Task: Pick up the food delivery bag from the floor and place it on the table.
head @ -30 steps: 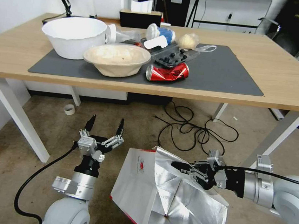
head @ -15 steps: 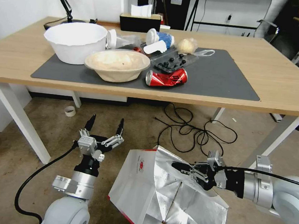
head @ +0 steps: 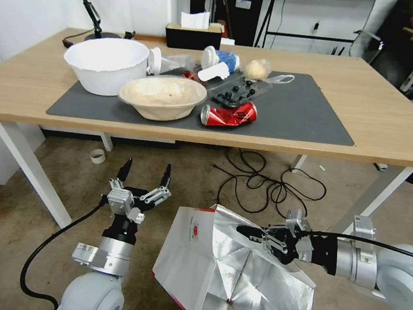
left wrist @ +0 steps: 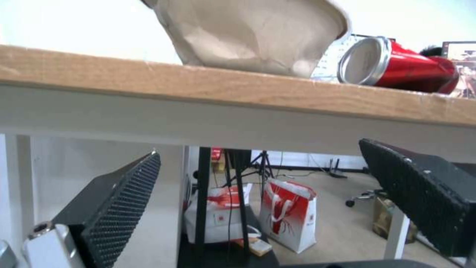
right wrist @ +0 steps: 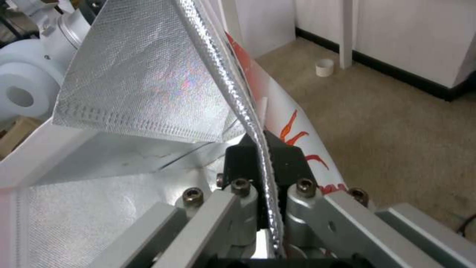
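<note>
The table (head: 390, 119) carries a dark grey mat (head: 298, 112) crowded at its left half. There a white plastic bowl (head: 105, 65) stands beside a tan paper bowl (head: 162, 97); what either holds cannot be told. Next to them lie a clear tray of dark berries (head: 237, 89) and a crushed red can (head: 229, 114), its lettering unreadable.

Below, the food delivery bag (head: 196, 261) hangs tilted over the floor (head: 190, 173), its silver foil lining gaping and a small round red logo on its white side, too small to read.

The right gripper (head: 250, 233) reaches in level from the right, its fingers (right wrist: 277, 160) pinched on the bag's foil rim. The left gripper (head: 145, 172) points forward, nearly level, beside the bag, fingers spread wide, gripping nothing.
</note>
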Controlling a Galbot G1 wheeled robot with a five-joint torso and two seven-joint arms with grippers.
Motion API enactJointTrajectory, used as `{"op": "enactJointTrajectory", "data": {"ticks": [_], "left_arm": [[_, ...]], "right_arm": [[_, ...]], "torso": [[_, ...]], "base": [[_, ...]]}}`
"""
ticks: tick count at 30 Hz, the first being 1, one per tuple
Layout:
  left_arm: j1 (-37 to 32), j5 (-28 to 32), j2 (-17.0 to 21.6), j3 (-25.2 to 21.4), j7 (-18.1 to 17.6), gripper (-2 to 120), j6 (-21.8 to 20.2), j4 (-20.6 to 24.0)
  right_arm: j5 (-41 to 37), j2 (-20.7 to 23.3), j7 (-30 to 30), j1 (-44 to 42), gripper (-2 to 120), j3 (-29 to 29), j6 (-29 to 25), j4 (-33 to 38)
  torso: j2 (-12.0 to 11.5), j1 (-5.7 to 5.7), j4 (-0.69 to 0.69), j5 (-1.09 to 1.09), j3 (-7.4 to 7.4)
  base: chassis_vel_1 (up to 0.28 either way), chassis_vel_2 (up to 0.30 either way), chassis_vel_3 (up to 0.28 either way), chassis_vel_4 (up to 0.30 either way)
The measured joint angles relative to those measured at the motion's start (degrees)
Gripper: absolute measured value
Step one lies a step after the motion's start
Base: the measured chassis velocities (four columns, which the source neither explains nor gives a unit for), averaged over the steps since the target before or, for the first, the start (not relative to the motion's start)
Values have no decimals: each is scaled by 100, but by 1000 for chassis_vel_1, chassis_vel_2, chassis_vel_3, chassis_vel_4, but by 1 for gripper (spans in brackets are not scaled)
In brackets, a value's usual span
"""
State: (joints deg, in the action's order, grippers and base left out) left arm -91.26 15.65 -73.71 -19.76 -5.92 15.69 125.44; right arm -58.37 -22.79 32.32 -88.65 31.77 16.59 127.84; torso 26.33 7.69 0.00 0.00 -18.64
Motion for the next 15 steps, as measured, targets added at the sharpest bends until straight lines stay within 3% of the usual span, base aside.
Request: {"op": "enactJointTrajectory", "data": {"ticks": [15], "left_arm": [[16,-6,-15,22,1,100,-6,-14]], "right_arm": [[-8,53,18,10,0,19,-1,26]], "torso": [[350,133,0,0,-218]], "base": [[0,0,0,0]]}}
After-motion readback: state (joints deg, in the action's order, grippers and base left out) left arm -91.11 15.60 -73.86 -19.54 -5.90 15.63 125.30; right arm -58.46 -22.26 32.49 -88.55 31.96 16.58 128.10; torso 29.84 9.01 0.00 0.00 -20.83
